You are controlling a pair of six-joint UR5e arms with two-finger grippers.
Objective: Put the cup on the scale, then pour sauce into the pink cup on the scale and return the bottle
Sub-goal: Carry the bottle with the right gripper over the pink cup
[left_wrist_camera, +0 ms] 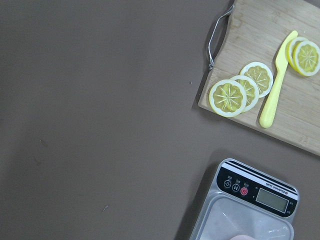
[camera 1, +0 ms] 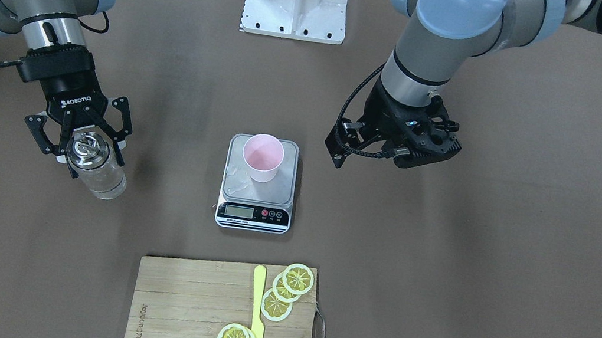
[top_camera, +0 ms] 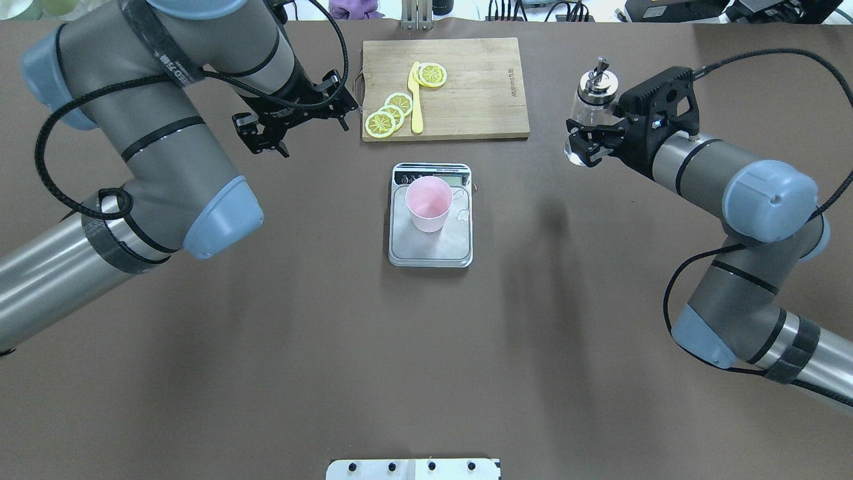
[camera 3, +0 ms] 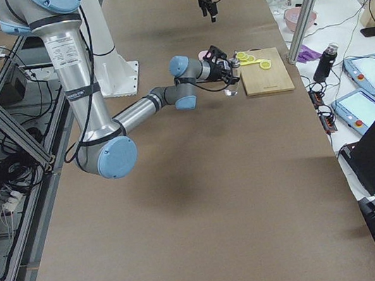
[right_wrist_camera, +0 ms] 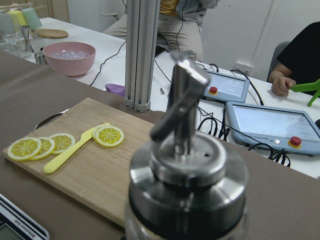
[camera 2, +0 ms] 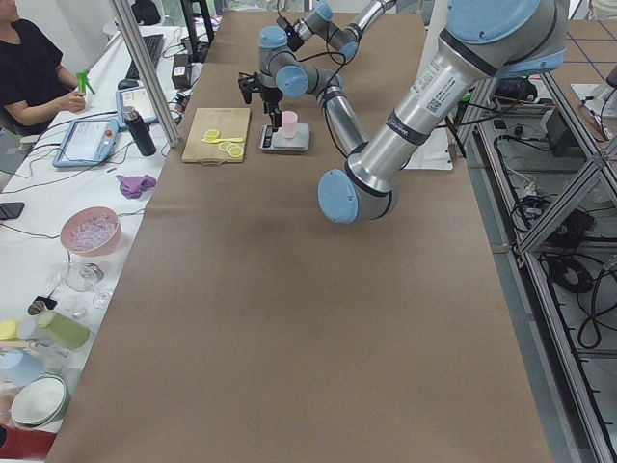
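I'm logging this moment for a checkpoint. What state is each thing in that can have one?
cup: upright on the scale's plate.
scale: display blank, no reading shown.
bottle: upright, gripped, clear liquid inside.
right gripper: shut on the bottle.
left gripper: holds nothing; open.
lemon slices: lying flat on the board, overlapping.
yellow knife: flat on the cutting board.

We see the table from six cameras. One faces us from across it, looking steeply down; one looks forward over our shoulders. Both share the scale (camera 1: 258,183) mid-table. Two distant cameras look along the table from either end. Our left wrist camera looks straight down, close; our right looks slantwise down past the bottle (right_wrist_camera: 186,170), very close.
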